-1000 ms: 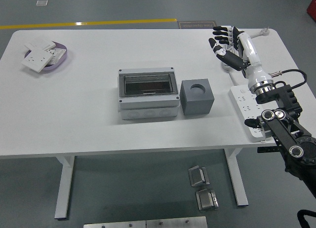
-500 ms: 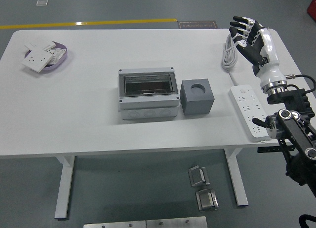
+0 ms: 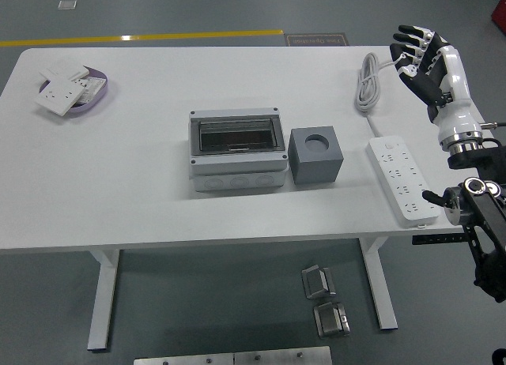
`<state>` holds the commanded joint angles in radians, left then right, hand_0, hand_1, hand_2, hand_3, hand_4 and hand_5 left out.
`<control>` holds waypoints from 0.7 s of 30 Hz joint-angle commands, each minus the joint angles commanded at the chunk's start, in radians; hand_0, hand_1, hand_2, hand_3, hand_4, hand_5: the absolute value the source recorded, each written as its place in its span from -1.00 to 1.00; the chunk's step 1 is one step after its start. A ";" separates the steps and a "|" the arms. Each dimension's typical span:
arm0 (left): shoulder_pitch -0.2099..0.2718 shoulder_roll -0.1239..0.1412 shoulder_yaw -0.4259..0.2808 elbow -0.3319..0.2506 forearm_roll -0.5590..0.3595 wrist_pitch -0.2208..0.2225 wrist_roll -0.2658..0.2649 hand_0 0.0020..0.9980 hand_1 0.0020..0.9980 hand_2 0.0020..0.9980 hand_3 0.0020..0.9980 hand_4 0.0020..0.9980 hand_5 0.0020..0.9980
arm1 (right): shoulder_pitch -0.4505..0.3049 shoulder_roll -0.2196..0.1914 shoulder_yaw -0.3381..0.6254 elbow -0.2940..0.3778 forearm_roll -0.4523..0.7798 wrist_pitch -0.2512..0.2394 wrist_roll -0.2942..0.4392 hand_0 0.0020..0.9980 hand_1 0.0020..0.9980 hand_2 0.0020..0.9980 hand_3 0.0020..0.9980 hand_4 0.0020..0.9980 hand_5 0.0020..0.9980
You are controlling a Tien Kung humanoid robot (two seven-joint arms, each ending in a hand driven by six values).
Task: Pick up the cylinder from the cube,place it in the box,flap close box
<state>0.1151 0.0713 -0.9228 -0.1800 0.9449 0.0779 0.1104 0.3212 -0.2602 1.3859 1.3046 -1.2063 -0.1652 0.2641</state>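
A white table stands on a dull grey-green floor crossed by a yellow line. At centre sits a pale grey box with a dark, smoky see-through lid. Beside it is a darker grey cube with a near-black round hole in its top. A white power strip and a coiled white cable lie to the right. At far left, a lilac dish holds white square plates. The right hand is black-fingered — its forearm shell white, its lower arm black.
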 joint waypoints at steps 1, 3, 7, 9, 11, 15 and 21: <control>0.000 0.002 -0.001 0.000 0.001 0.000 0.001 0.17 0.24 0.15 0.15 0.16 -0.58 | -0.002 0.001 0.003 0.001 -0.001 -0.001 0.000 0.50 0.39 0.41 0.45 0.44 -0.36; -0.002 0.005 -0.004 0.000 0.004 0.000 0.002 0.17 0.24 0.15 0.16 0.16 -0.58 | -0.006 0.005 0.010 0.002 -0.001 -0.002 0.001 0.51 0.40 0.41 0.46 0.46 -0.41; -0.004 0.014 -0.007 0.000 0.008 -0.001 0.003 0.17 0.24 0.15 0.16 0.16 -0.58 | -0.014 0.015 0.018 0.004 -0.001 -0.005 0.003 0.51 0.40 0.41 0.46 0.46 -0.41; -0.005 0.018 -0.008 0.000 0.009 -0.002 0.003 0.17 0.24 0.15 0.16 0.16 -0.57 | -0.019 0.021 0.018 0.004 0.001 -0.007 0.004 0.50 0.40 0.41 0.47 0.48 -0.45; -0.005 0.022 -0.010 0.000 0.011 -0.002 0.004 0.17 0.24 0.15 0.16 0.16 -0.57 | -0.025 0.026 0.013 0.004 0.008 -0.008 0.006 0.50 0.40 0.41 0.47 0.48 -0.45; -0.004 0.027 -0.012 0.000 0.012 -0.003 0.005 0.17 0.24 0.15 0.16 0.17 -0.58 | -0.039 0.039 0.005 0.011 0.011 -0.010 0.009 0.51 0.40 0.42 0.47 0.49 -0.44; 0.001 0.033 -0.016 0.000 0.010 -0.003 0.006 0.17 0.24 0.15 0.16 0.17 -0.58 | -0.046 0.048 0.005 0.009 0.011 -0.012 0.008 0.51 0.39 0.41 0.48 0.49 -0.45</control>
<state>0.1160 0.1047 -0.9384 -0.1800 0.9553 0.0751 0.1161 0.2756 -0.2122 1.3908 1.3137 -1.1952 -0.1768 0.2724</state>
